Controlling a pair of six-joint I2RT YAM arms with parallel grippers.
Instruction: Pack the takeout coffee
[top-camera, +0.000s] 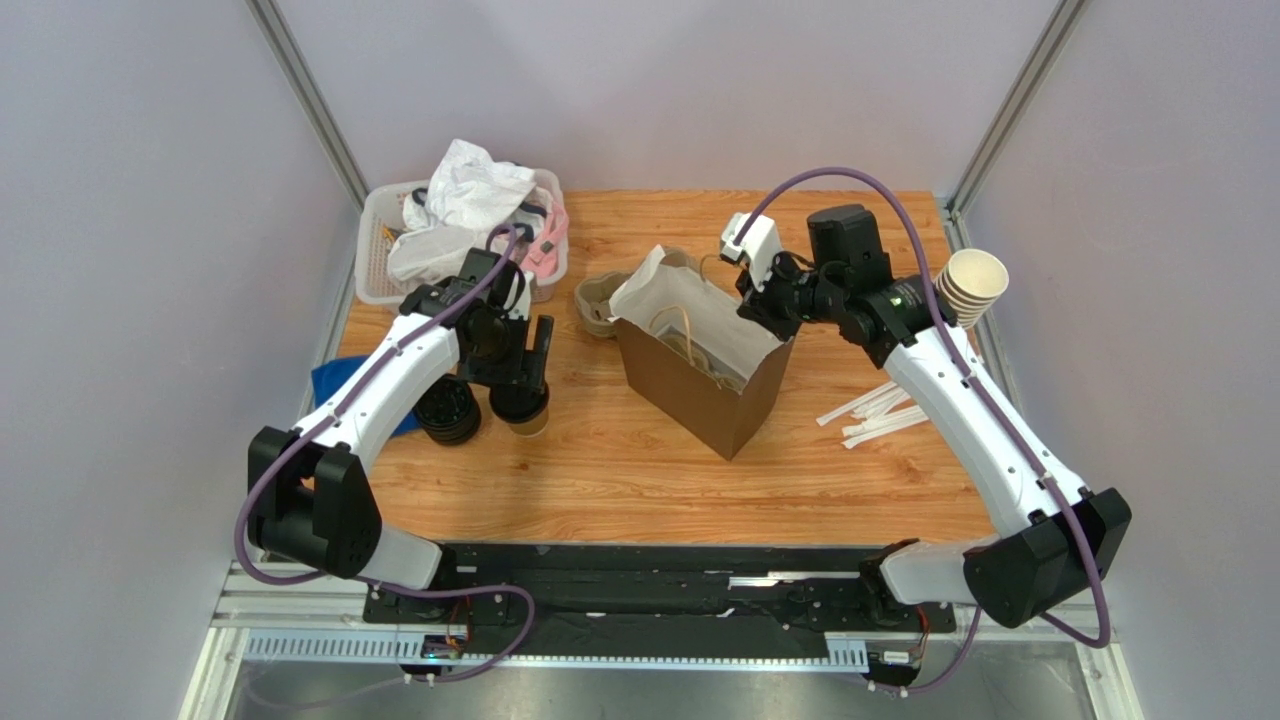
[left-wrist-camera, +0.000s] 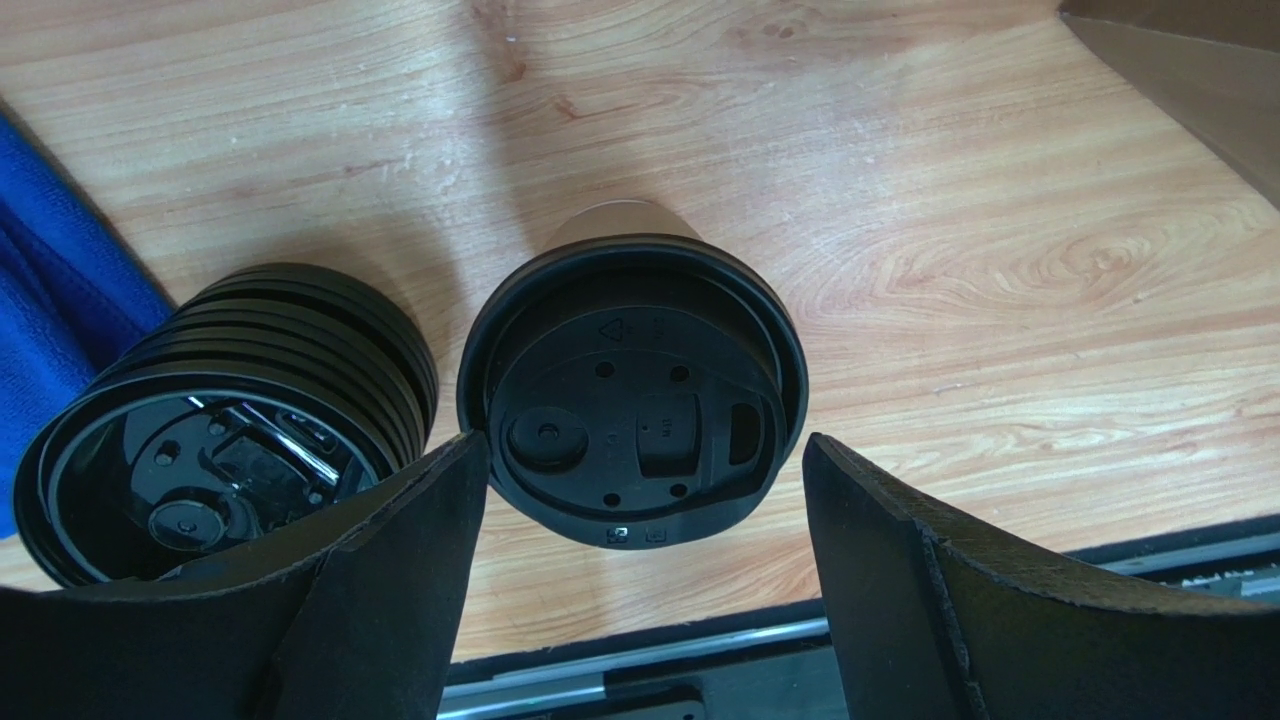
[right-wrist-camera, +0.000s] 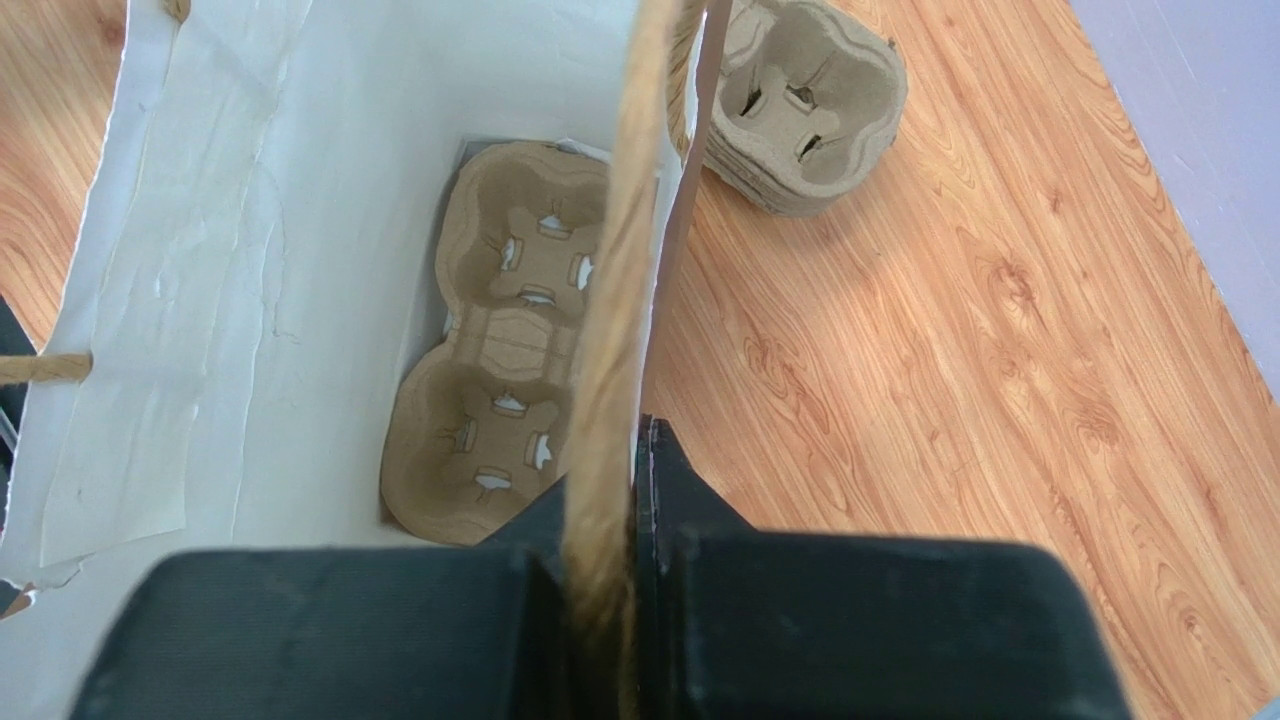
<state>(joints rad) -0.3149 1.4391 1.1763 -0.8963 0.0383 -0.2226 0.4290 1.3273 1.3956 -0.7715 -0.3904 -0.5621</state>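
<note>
Presently, on the takeout coffee (left-wrist-camera: 631, 405): stands upright on the table (left-wrist-camera: 977, 225), black lid on, just beside the stack of spare lids (left-wrist-camera: 226, 435) and well apart from the paper bag (top-camera: 706, 368). Sits between the pads of the left claw (left-wrist-camera: 646, 450), spread wide to either side of the lid and closed on nothing; contact with the rim on the lid-stack side impossible to tell.

Risks from here:
- Closing high on the lid alone, likely popping it off or dropping the cup.
- Squeezing too hard lower down, likely crushing the paper wall.
- Clipping the lid stack with the outer pad, given so little room on that side, and toppling it toward the blue cloth (left-wrist-camera: 60, 255).

Further out, depends on the bag. Right claw (right-wrist-camera: 601, 525) pinched together on the bag's rim, holding the mouth open over the pulp cup carrier (right-wrist-camera: 504, 360) on the bottom. Could go wrong there through a slipped rim, a sagging mouth, or a cup lowered off-centre of a carrier well and tipping.
</note>
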